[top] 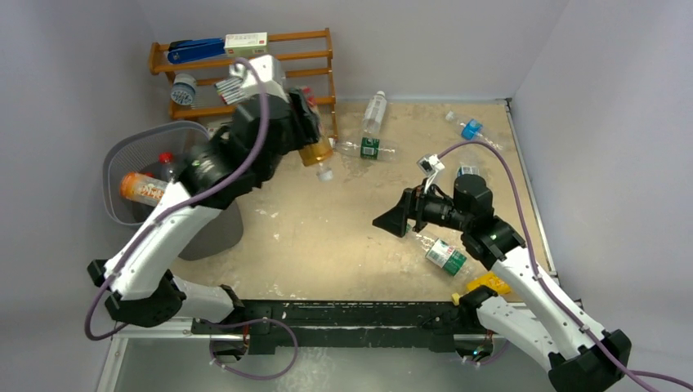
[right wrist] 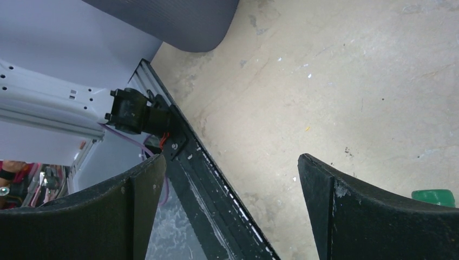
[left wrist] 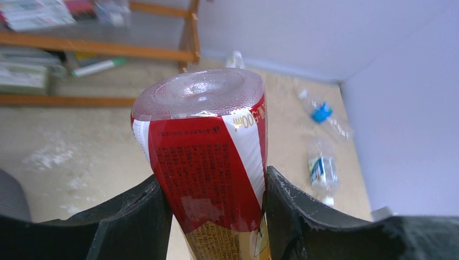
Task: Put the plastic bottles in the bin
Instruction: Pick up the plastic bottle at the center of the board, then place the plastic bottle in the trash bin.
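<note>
Grey mesh-walled plastic bin [top: 118, 163], at the counter's left edge, holds at least two bottles (an orange bottle [top: 140, 188] and a red-capped clear bottle [top: 167, 161]). Left gripper [left wrist: 214, 181] clamps an amber plastic bottle with a red-and-white label [left wrist: 205, 157], raised near the far edge, apart from the bin. Right gripper [right wrist: 233, 206] spread, empty. At least four clear plastic bottles [top: 374, 110] lie toward the far and right edges: most work apparently remains

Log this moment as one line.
left fingers: shut on red-labelled bottle | right fingers: open, empty | bin: orange bottle, red-capped bottle inside
</note>
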`<state>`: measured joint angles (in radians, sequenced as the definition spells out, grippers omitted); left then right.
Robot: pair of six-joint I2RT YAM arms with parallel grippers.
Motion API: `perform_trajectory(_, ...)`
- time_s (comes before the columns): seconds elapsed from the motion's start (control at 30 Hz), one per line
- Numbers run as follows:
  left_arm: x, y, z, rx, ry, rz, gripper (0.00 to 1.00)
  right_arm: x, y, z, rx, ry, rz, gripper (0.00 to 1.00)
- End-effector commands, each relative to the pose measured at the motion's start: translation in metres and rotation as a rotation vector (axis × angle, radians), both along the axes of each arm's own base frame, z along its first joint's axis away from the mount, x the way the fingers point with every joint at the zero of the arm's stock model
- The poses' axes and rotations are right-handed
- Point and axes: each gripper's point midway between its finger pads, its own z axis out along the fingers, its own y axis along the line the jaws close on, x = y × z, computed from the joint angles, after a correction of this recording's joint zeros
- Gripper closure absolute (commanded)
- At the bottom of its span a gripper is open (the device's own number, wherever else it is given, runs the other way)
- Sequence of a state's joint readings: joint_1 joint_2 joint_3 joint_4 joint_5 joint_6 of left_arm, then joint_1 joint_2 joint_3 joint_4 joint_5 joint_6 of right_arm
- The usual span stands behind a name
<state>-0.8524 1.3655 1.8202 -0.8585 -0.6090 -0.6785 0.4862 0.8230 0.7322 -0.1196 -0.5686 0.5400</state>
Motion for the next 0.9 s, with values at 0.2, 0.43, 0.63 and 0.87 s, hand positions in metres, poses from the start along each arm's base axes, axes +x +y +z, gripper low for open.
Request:
perform_trajectory(0.2,-0.043,0.157,0.099,0.142,-0.191,0.472,0.76,-0.003,0.005,-0.006,0.010,0.019,0.033,0.06)
perform_trajectory(0.43,-0.063,0.203,0.116,0.180,-0.239,0.656,0.78,0.002,0.010,-0.010,-0.012,0.040,0.057,0.06)
perform_trajectory(0.63,-0.073,0.227,0.097,0.311,-0.237,0.801,0.78,0.004,0.011,-0.010,-0.028,0.041,0.069,0.06)
perform_trajectory(0.87,-0.074,0.241,0.076,0.398,-0.207,0.860,0.79,-0.003,0.009,-0.017,-0.038,0.054,0.086,0.06)
